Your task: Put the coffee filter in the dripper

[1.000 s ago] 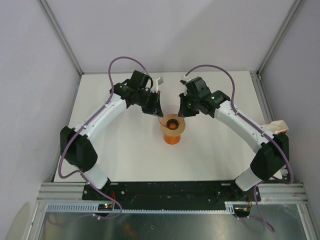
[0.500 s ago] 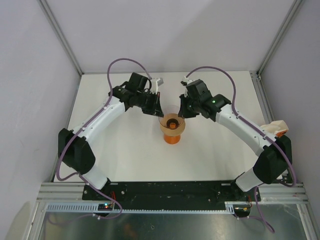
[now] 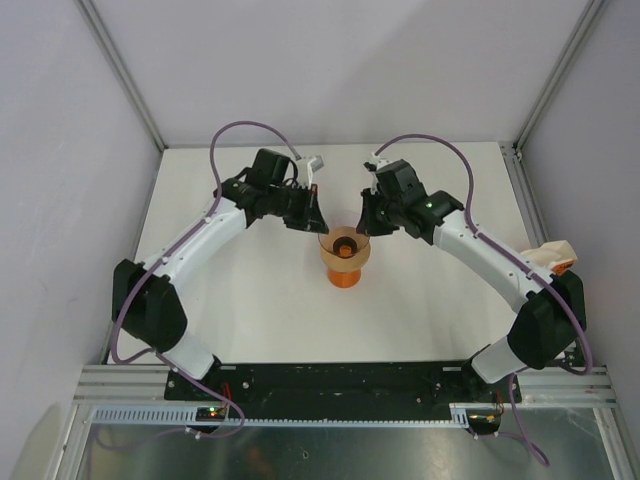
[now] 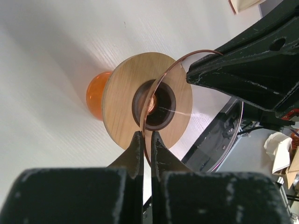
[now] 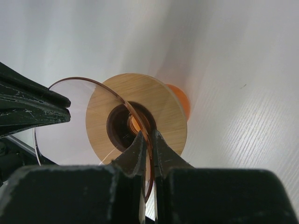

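The dripper (image 3: 345, 257), translucent orange with a wooden collar, stands upright at the table's middle. My left gripper (image 3: 318, 226) is shut on the left side of its thin wide rim. My right gripper (image 3: 362, 228) is shut on the right side. In the left wrist view my gripper (image 4: 146, 137) pinches the rim's edge above the wooden collar (image 4: 119, 107). In the right wrist view my gripper (image 5: 148, 136) pinches the opposite edge of the dripper (image 5: 161, 100). The cup looks empty inside. The coffee filter is not in view.
A white-and-orange packet (image 3: 555, 254) lies at the table's right edge by the right arm's elbow. Metal frame posts stand at the back corners. White walls close in the left, right and back sides.
Both arms have shifted slightly, the left elbow moving outward to the left. Both grippers stay on the dripper's rim, and the dripper has not moved.
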Robot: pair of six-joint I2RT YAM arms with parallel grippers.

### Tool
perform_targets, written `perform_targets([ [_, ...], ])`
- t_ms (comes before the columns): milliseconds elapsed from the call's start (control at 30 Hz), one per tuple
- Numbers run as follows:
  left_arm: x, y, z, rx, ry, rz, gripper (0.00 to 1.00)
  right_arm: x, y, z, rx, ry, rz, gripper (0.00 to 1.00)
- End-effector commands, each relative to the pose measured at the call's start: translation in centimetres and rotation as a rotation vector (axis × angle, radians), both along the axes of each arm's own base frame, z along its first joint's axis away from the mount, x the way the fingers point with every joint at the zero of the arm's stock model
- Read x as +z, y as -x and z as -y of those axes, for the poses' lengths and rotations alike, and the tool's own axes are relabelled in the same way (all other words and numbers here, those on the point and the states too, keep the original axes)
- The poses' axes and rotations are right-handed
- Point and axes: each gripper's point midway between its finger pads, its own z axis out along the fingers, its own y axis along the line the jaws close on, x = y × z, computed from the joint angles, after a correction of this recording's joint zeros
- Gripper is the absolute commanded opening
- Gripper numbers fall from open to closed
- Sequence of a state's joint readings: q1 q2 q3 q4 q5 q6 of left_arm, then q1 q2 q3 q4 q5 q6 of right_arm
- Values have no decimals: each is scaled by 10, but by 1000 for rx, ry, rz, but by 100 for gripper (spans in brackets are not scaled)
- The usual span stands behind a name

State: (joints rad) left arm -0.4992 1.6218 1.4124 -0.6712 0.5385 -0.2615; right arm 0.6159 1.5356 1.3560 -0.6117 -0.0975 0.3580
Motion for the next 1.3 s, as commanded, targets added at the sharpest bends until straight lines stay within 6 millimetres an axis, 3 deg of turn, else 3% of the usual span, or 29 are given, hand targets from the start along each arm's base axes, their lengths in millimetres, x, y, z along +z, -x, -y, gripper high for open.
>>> perform_targets([
  [0, -103, 42, -36, -133, -294, -129, 0, -76, 35, 13, 122, 213, -143, 0],
  [233, -129, 56, -37, -180, -317, -182, 0, -99, 38, 13, 134, 214, -187, 0],
  [467, -130, 39, -40, -152, -309, -184, 0, -101, 35, 16, 125, 214, -185, 0],
  [633, -95, 21, -26, -146, -243, -92, 1, -89, 34, 12, 127, 176, -164, 0],
  [833, -45, -9, -17, -94, -212, 56, 11, -67, 29, 6, 122, 124, -115, 0],
  [1100, -13, -25, -9, -60, -174, 118, 20, -50, 20, 2, 109, 107, -94, 0],
  [1267, 10, -32, -5, -50, -145, 167, 26, -44, 17, 0, 103, 102, -80, 6],
])
